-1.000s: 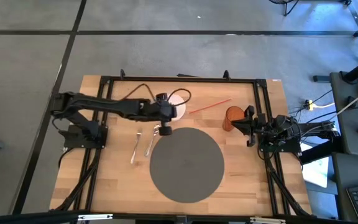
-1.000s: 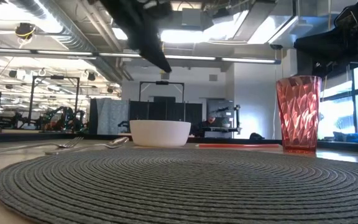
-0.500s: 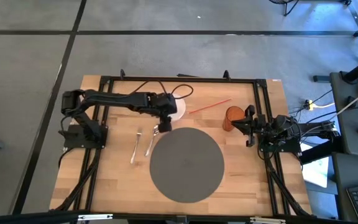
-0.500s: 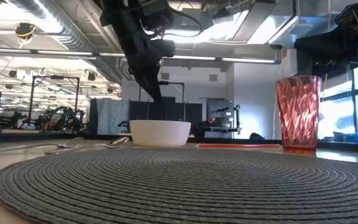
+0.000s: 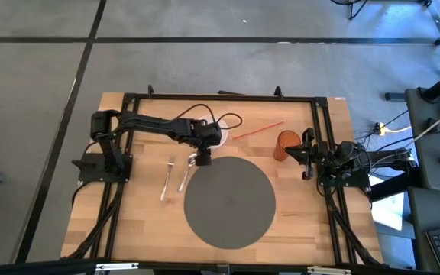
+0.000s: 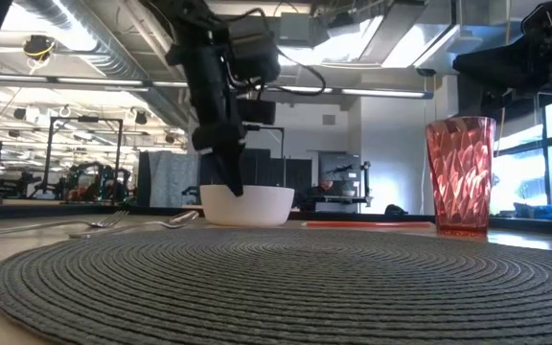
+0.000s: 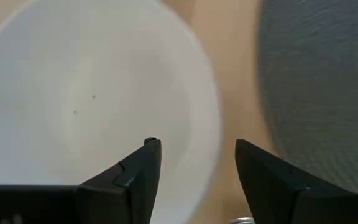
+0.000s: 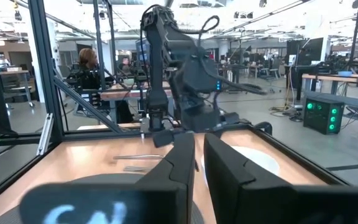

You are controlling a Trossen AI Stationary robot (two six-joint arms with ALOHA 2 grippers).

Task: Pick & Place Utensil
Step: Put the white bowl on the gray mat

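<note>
A fork (image 5: 166, 181) and a spoon (image 5: 186, 173) lie flat on the wood, left of the round grey placemat (image 5: 229, 201). Behind the placemat stand a white bowl (image 5: 219, 134) and a red cup (image 5: 286, 145). My left gripper (image 5: 202, 155) is open and points down over the bowl's near rim (image 7: 213, 124). One finger (image 7: 138, 171) stands over the inside of the bowl, the other (image 7: 263, 174) over the wood outside it. In the low view the left gripper (image 6: 228, 182) reaches down to the rim of the bowl (image 6: 247, 204). My right gripper (image 5: 305, 156) waits shut beside the cup.
A thin red stick (image 5: 257, 130) lies on the wood between the bowl and the cup. A black frame (image 5: 220, 98) runs along the table's edges. In the right wrist view a person (image 8: 87, 65) sits in the room beyond the table.
My left gripper has come down from well above the table to the bowl's rim. The fork, spoon, bowl and cup have stayed where they were.
</note>
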